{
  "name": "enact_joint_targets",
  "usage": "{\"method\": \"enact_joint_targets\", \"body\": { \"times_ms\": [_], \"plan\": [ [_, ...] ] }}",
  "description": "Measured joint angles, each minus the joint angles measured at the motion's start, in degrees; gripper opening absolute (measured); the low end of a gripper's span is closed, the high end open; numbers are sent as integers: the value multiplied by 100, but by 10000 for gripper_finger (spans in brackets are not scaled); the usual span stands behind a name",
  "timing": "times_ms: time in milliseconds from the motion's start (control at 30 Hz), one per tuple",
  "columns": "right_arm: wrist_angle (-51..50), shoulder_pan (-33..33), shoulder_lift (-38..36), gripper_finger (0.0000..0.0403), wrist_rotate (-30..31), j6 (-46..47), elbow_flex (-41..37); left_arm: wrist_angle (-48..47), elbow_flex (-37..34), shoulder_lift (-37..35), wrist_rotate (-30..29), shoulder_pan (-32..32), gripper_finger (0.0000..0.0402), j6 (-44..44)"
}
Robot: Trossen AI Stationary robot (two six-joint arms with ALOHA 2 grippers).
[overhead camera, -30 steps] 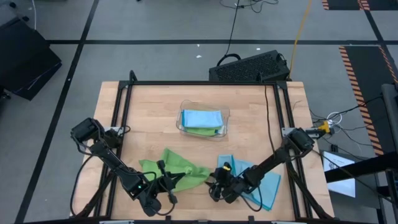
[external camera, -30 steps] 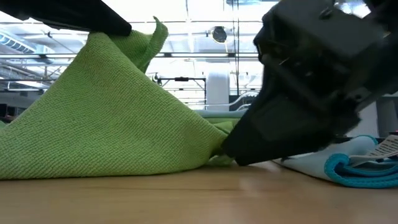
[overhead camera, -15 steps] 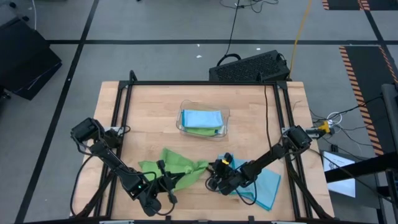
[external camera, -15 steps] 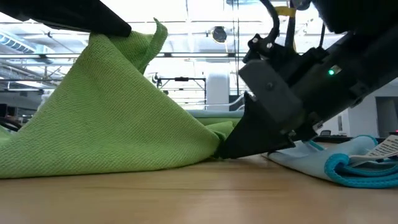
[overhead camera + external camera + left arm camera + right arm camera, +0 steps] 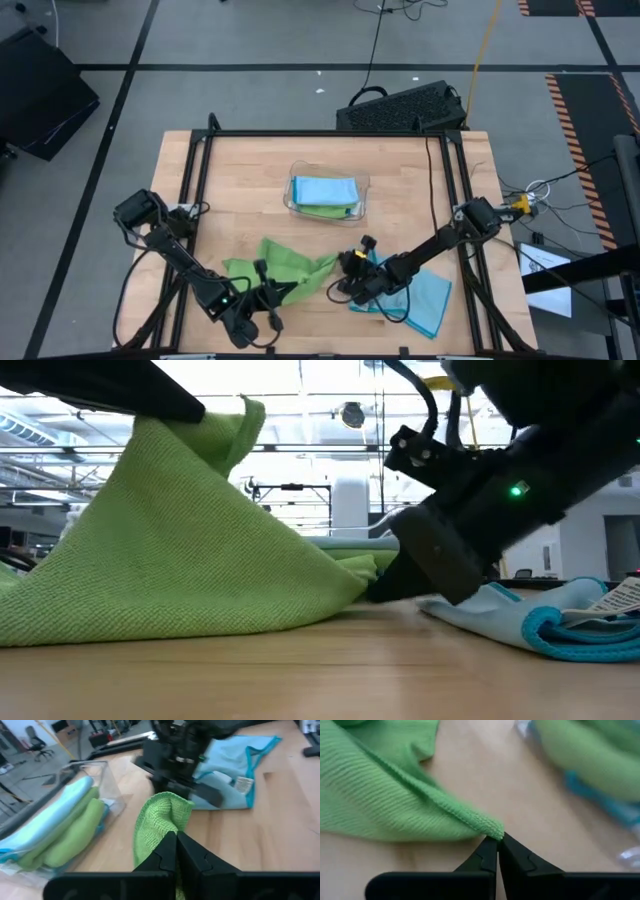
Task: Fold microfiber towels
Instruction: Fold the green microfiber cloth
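Crumpled lime-green microfiber towel (image 5: 285, 268) lay on the light wooden table (image 5: 240, 180) at about 6 o'clock from table centre, near the front edge. Left gripper (image 5: 262, 296) sat at the towel's 7 o'clock side, fingers pinched tight on a raised fold of the green cloth (image 5: 160, 822); in the low view that fold stood up as a peak (image 5: 215, 435). Right gripper (image 5: 340, 285) was at the towel's 3 o'clock corner, fingers clamped together on the hemmed green corner (image 5: 492, 830), low against the table.

Light blue microfiber towel with darker blue trim and a small white tag (image 5: 425, 298) lay spread flat at 4 o'clock, partly under the right arm, touching or just beside the green one.

Clear plastic tray (image 5: 362, 183) sat at table centre, toward 12 o'clock from the grippers, holding folded blue and green towels (image 5: 325, 192).
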Motion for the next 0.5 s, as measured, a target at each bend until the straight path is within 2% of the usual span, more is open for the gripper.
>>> {"method": "enact_joint_targets", "body": {
  "times_ms": [133,333,500],
  "plan": [
    [-359,-100,-267,4,149,-663,11,145,0,1,267,-55,4,29],
    [-326,-328,-458,4,154,-1907,20,667,0,1,403,-120,9,474],
    [-368,-488,-498,4,240,-2290,21,1052,0,1,828,-200,6,976]
  ]
}}
